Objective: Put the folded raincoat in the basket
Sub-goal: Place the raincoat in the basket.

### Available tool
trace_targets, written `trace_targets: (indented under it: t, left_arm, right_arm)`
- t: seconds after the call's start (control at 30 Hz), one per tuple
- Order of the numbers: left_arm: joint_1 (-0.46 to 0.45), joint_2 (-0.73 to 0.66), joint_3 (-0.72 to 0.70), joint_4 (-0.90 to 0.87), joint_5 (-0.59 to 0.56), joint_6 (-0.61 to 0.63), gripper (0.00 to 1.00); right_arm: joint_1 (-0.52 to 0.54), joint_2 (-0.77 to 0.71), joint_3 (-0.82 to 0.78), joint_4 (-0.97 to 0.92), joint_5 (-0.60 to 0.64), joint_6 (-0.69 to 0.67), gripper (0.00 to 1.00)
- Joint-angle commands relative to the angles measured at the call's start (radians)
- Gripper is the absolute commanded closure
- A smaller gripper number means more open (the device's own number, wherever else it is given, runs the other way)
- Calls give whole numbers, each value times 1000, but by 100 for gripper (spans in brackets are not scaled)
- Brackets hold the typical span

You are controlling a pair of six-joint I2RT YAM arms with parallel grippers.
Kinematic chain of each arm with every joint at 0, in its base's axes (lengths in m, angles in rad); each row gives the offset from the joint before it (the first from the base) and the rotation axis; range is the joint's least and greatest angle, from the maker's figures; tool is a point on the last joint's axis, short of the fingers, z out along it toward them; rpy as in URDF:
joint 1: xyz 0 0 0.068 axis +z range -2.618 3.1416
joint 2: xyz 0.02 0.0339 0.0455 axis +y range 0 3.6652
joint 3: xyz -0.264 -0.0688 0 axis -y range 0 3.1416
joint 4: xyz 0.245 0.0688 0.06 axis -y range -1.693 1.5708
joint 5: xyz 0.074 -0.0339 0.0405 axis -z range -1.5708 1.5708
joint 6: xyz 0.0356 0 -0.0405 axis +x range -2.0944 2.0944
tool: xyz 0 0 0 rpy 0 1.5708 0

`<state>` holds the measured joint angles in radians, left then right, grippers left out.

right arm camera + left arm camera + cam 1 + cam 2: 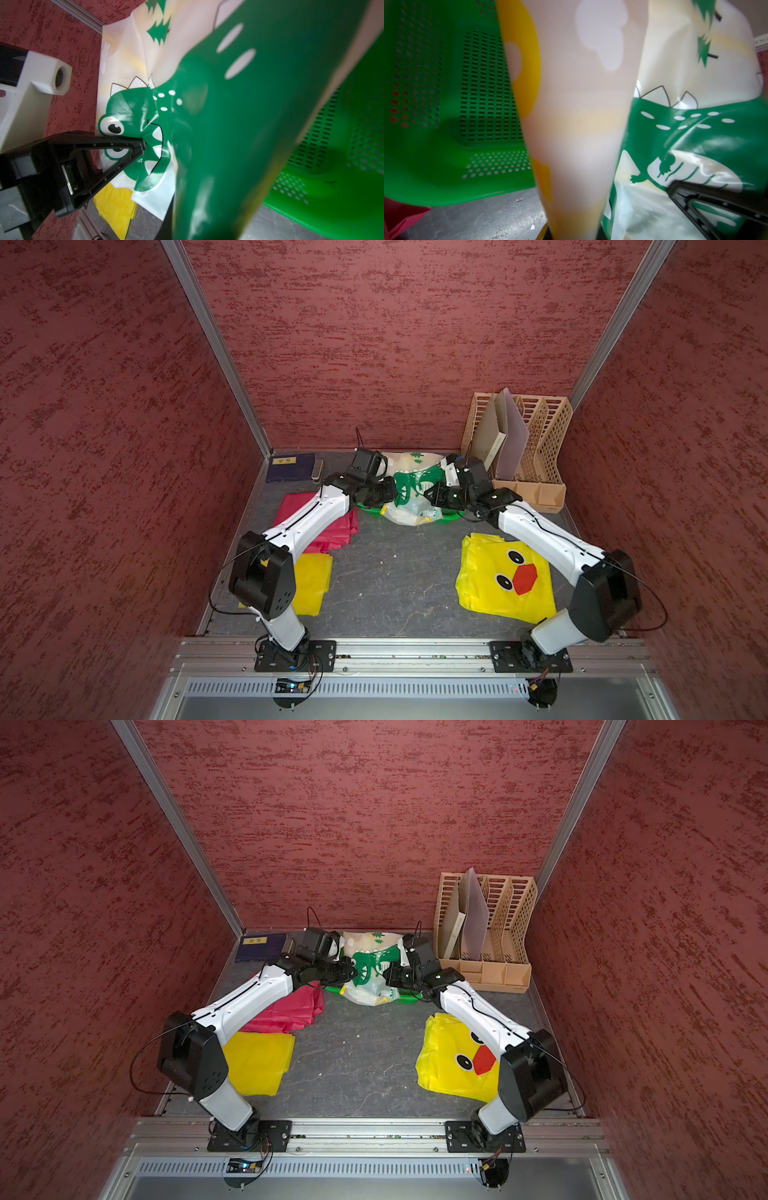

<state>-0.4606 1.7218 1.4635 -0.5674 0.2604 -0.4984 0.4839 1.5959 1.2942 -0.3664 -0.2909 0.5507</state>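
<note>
Far left, a blue book (291,467) lies by the wall, with a pink sheet (332,531) and a plain yellow one (311,585) nearer, under my left arm. My left jaws are pinched shut on the left side of the dinosaur raincoat (409,489). It sags between my two arms over the green basket (368,508) at the far middle of the worktop (395,580). My right jaws are clamped shut on its right side.

In both top views its near flap seems to spill over the basket's near rim. I judge the placing is best done by carrying both sides a little farther and lowering them level. I should let go only when the bundle sits inside the walls.

Room is tight here. The back wall is just beyond, and the beige file rack (536,448) stands just right of my right wrist. The duck-faced raincoat (507,580) lies near right. The bare worktop between my arms, nearer than the basket, is the open way out
</note>
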Motion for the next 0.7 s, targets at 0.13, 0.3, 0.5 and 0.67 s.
trace_targets:
  t: [0.13, 0.3, 0.5, 0.67]
  left_arm:
    - [66, 158, 214, 70, 104, 45, 100]
    - [99, 262, 317, 51, 134, 43, 100]
    - [120, 361, 415, 6, 131, 57, 99]
    - [141, 429, 465, 9, 157, 39, 98]
  right_arm:
    - [-46, 158, 126, -5, -207, -58, 100]
    - [-80, 237, 130, 88, -265, -1, 100]
    - [-99, 323, 171, 98, -268, 8, 99]
    - [-121, 382, 214, 83, -270, 3, 96]
